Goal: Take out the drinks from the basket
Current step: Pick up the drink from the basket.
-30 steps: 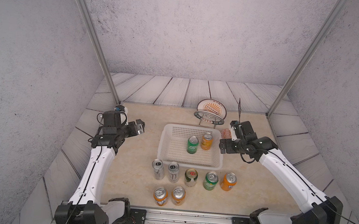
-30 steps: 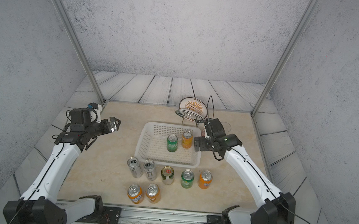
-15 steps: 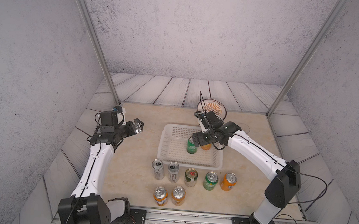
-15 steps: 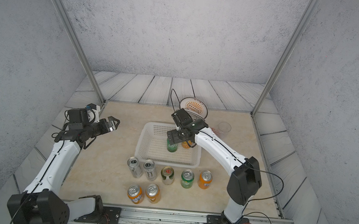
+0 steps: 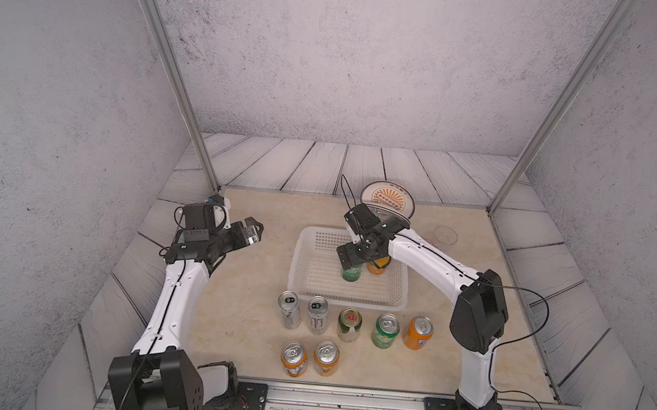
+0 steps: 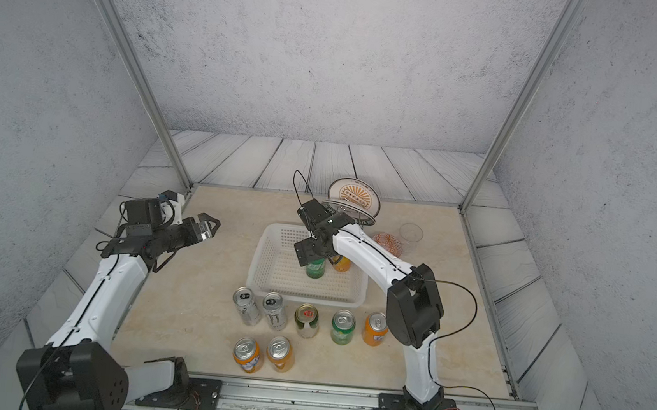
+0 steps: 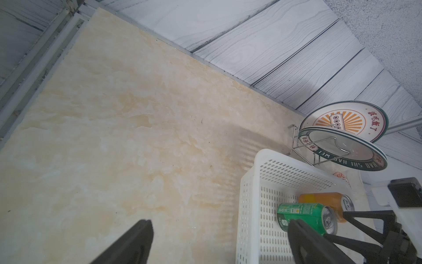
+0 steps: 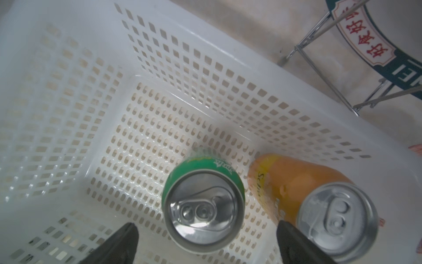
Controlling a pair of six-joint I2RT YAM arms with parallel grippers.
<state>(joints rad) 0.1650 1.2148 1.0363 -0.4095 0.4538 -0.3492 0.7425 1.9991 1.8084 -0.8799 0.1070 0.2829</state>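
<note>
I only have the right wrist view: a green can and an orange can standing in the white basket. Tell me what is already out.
Observer: In a top view, seven cans stand outside: a row of five along the near wall of the basket, and two orange ones closer to the robot's base.
Operator: Report the left claw.
Observer: The left claw is open and empty, and it hovers off to the basket's left.
Operator: Name anything past the basket's far right corner.
Observer: A clear glass cup stands there on the table, apart from the basket.
</note>
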